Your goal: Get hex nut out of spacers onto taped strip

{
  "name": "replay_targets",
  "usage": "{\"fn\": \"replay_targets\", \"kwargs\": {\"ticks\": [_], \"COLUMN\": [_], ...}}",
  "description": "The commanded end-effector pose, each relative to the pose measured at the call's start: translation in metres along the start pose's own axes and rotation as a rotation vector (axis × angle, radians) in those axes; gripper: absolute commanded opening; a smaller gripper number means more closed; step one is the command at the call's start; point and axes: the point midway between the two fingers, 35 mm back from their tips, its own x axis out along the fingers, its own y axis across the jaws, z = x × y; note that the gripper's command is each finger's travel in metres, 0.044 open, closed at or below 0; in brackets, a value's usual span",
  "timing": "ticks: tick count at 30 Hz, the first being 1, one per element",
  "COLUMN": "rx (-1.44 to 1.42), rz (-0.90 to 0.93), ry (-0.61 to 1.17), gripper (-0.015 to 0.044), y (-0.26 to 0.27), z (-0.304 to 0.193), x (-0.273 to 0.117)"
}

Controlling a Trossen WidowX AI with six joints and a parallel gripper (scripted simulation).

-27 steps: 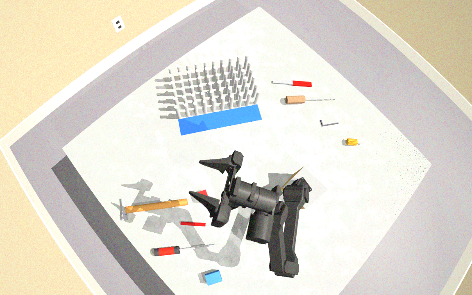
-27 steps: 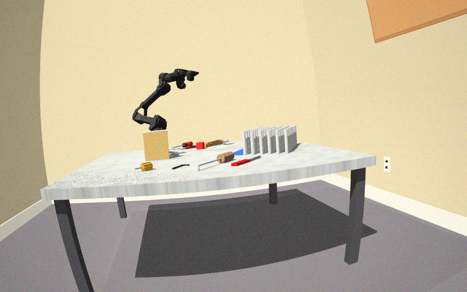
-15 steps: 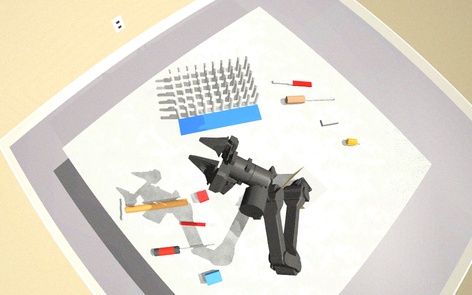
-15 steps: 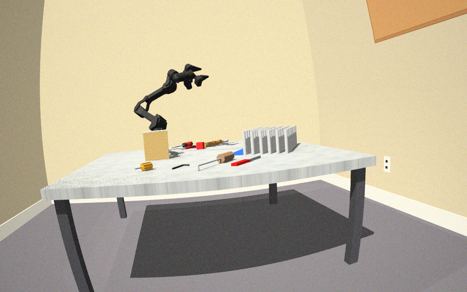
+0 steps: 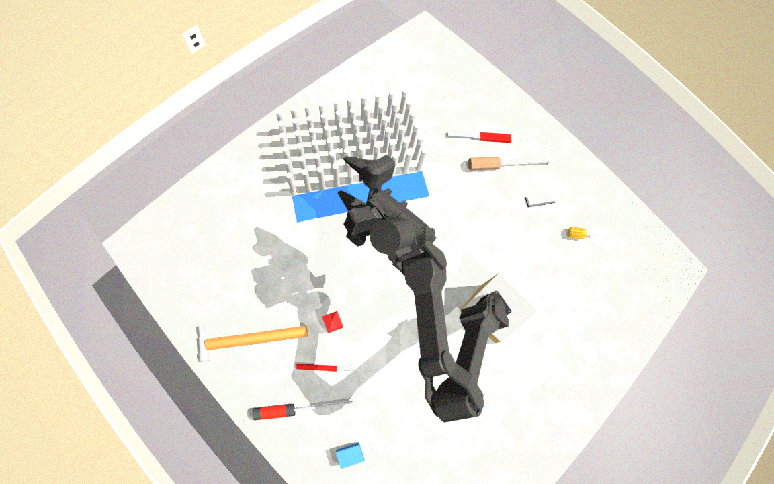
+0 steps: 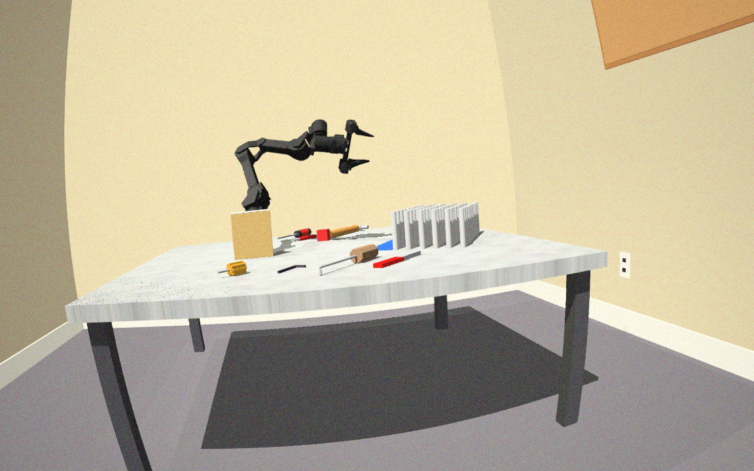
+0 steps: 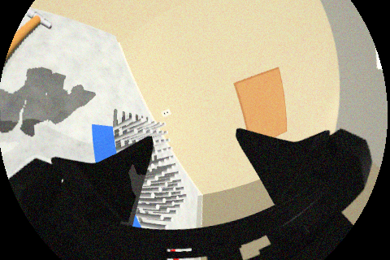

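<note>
On the speckled white table (image 5: 606, 180) (image 6: 338, 294) (image 7: 81, 38), we see upright grey metal spacers (image 5: 336, 174) (image 6: 463, 228) (image 7: 158, 206) behind the flat blue taped strip (image 5: 318, 207) (image 6: 385, 245) (image 7: 104, 142). In the top view, we find the brown-handled metal hook (image 5: 484, 163) (image 6: 364, 253) right of them.
</note>
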Motion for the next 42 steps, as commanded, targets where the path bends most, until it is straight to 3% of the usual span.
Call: {"fn": "replay_targets", "kwargs": {"ticks": [1, 8, 42], "rx": [0.312, 0.814, 0.826], "rz": [0.055, 0.056, 0.055], "ry": [0.145, 0.435, 0.443], "gripper": [0.044, 0.044, 0.044], "y": [0.037, 0.11, 0.112], "z": [-0.051, -0.133, -0.135], "x": [0.021, 0.035, 0.035]}}
